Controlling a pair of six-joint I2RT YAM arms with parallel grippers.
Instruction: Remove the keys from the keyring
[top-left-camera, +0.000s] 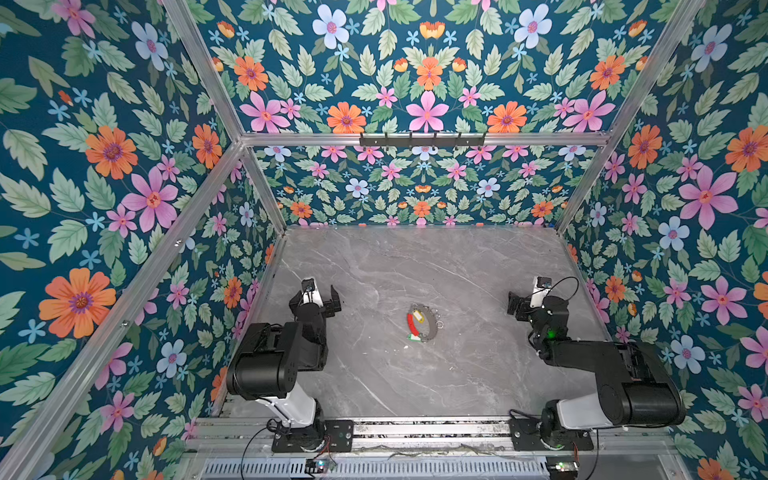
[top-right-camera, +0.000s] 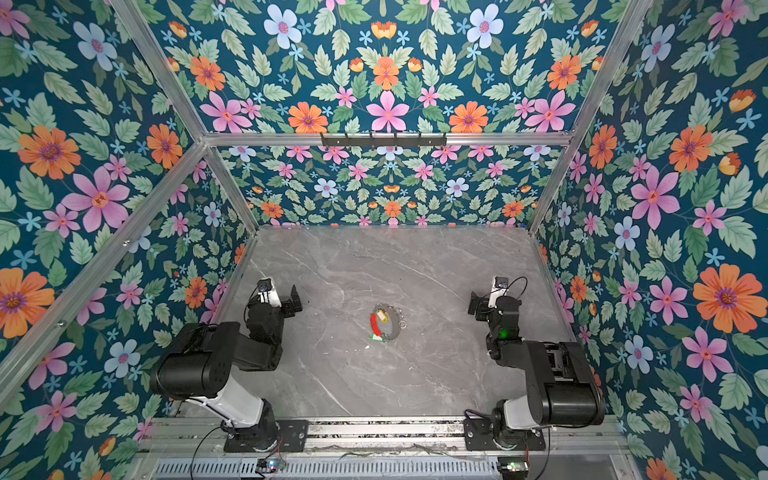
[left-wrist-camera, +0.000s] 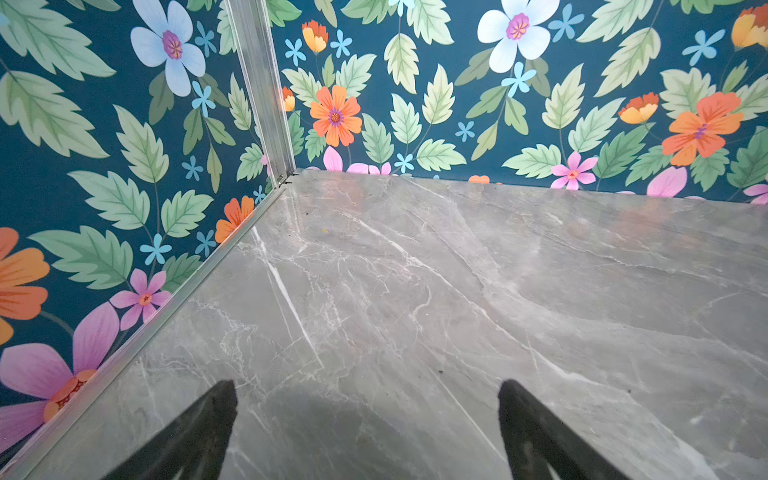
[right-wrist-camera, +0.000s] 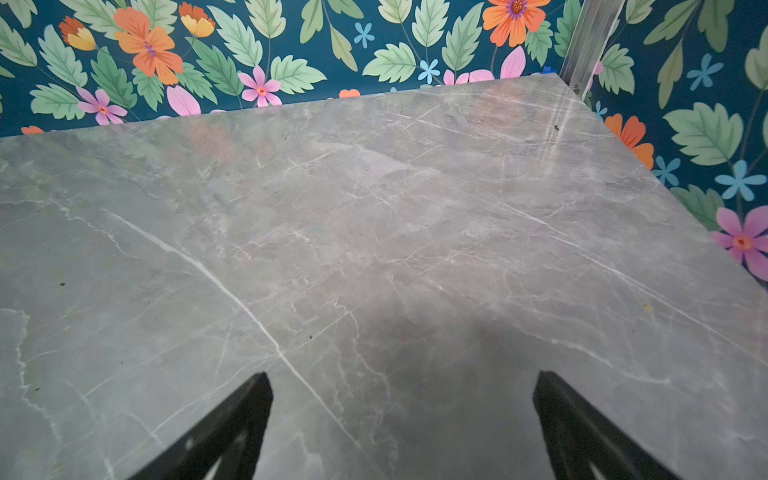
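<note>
1. Keyring (top-left-camera: 432, 332) lies flat near the centre of the marble table (top-left-camera: 457, 270) in both top views, its red arc (top-left-camera: 410, 322) on the left side of the hoop.
2. The yellow-tagged key (top-left-camera: 418, 318) sits inside the hoop's upper part and the green-tagged key (top-left-camera: 414, 337) at its lower left edge. How each is hooked on is too small to tell.
3. The left gripper (left-wrist-camera: 367, 388) hangs at the left of the top views and the right gripper (right-wrist-camera: 402, 377) at the right. Both are well apart from the hoop, with jaws spread wide and nothing between them.
4. Neither wrist view shows the hoop, only bare marble, so I judge that an approach guided from there starts blind.
5. Likely risk: the hoop is thin and flat on a glossy surface, so fingers closing low may skid it aside instead of lifting it.
6. Likely risk: the tags sit close to the rim and to the small split rings (top-left-camera: 439, 322), so a pinch could catch the wrong part.
7. Likely risk: pulling a key while the hoop is unheld would probably drag the whole bundle.
</note>
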